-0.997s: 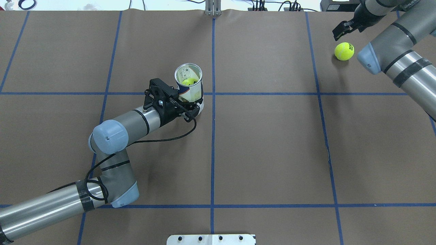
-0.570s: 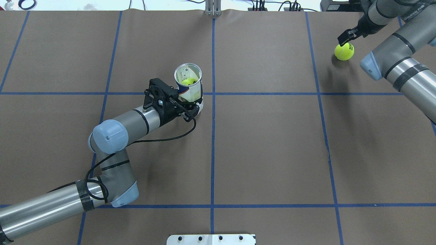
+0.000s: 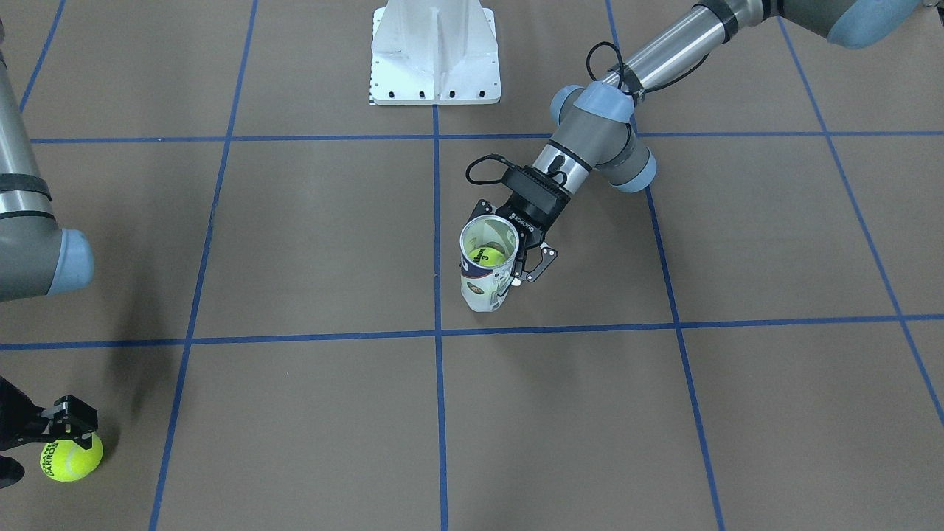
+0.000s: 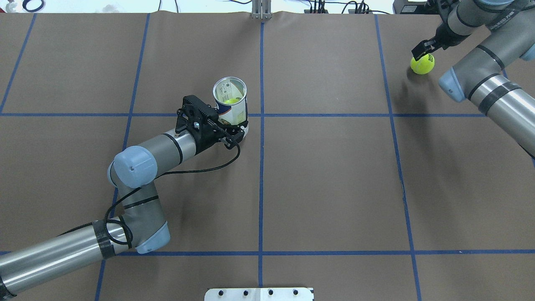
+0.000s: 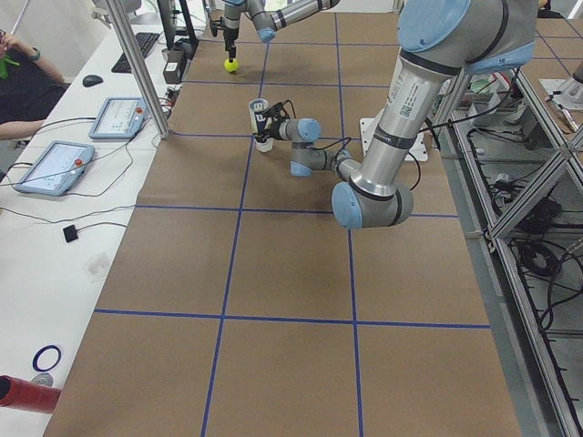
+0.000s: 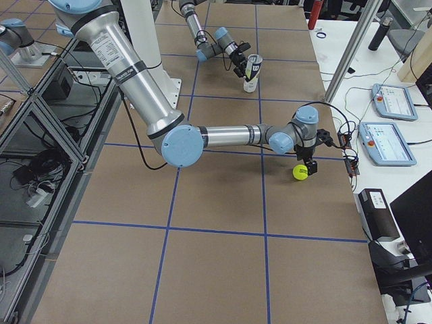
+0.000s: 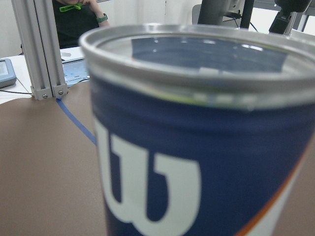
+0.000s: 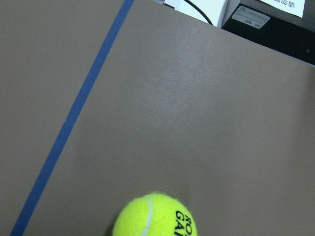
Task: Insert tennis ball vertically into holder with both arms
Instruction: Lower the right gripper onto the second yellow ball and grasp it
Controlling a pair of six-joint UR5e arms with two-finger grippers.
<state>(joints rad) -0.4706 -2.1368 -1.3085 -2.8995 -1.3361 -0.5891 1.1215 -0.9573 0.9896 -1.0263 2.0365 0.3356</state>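
The holder [image 4: 230, 104], a clear tube with a navy and white label, stands upright near the table's middle. It also shows in the front view [image 3: 483, 284] and fills the left wrist view [image 7: 197, 147]. One yellow tennis ball [image 4: 230, 100] lies inside it. My left gripper [image 4: 230, 124] is part open around the tube. A second tennis ball [image 4: 422, 65] lies on the table at the far right corner. My right gripper [image 4: 426, 48] is open and hangs just over this ball, fingers beside it [image 3: 70, 417]. The right wrist view shows the ball [image 8: 155, 216] at its bottom edge.
The white pedestal base [image 3: 435, 51] stands at the robot's side of the table, on the centre line. Blue tape lines [image 4: 261, 167] grid the brown table cover. Tablets [image 6: 385, 142] and an aluminium post [image 5: 137, 64] stand beyond the far edge.
My right gripper has come down and towards the loose tennis ball, from above and beside it to just over it. The left arm and tube have barely moved.
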